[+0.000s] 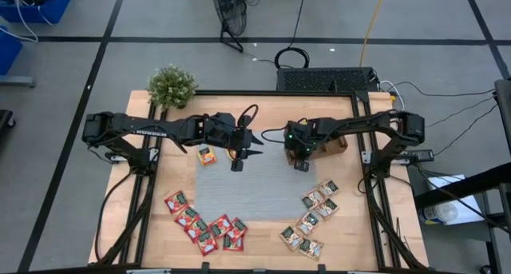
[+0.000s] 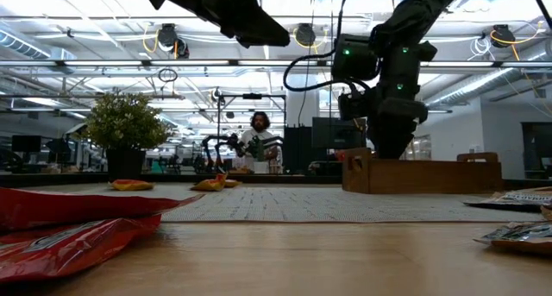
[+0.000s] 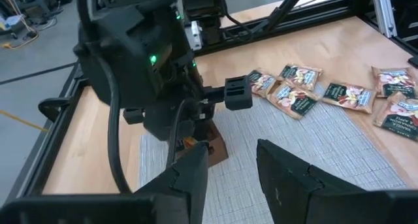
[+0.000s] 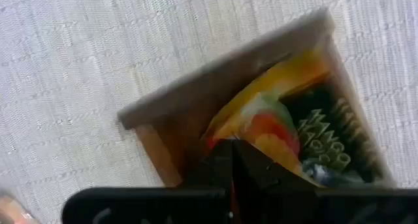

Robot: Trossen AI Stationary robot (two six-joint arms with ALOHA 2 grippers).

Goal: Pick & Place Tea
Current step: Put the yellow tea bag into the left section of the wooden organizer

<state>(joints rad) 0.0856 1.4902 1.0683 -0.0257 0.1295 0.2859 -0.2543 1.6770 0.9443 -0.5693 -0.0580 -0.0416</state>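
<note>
My right gripper (image 4: 232, 160) points steeply down over the brown wooden tray (image 1: 334, 143) at the far right of the grey mat (image 1: 255, 190). It is shut on an orange-yellow tea sachet (image 4: 294, 119). My left gripper (image 3: 232, 155) hangs open and empty above the mat's far left part (image 1: 254, 150), facing the right arm. Another orange-yellow sachet (image 1: 207, 155) lies flat on the mat's far left corner. Several red sachets (image 1: 204, 226) lie on the wood near left, and several pale-and-green ones (image 1: 313, 214) lie near right. My right gripper pinches the orange-yellow sachet at its edge (image 4: 243, 134) between its two shut fingertips, coming from above and pointing steeply down. The sachet slants away below the fingers, its printed face showing, with its lower part inside a tray compartment (image 4: 196, 119).
A potted plant (image 1: 172, 86) stands at the table's far left corner. Metal frame rails (image 1: 375, 186) run along both table sides. The middle of the grey mat is bare. In the low view a person (image 2: 259, 141) sits far behind the table.
</note>
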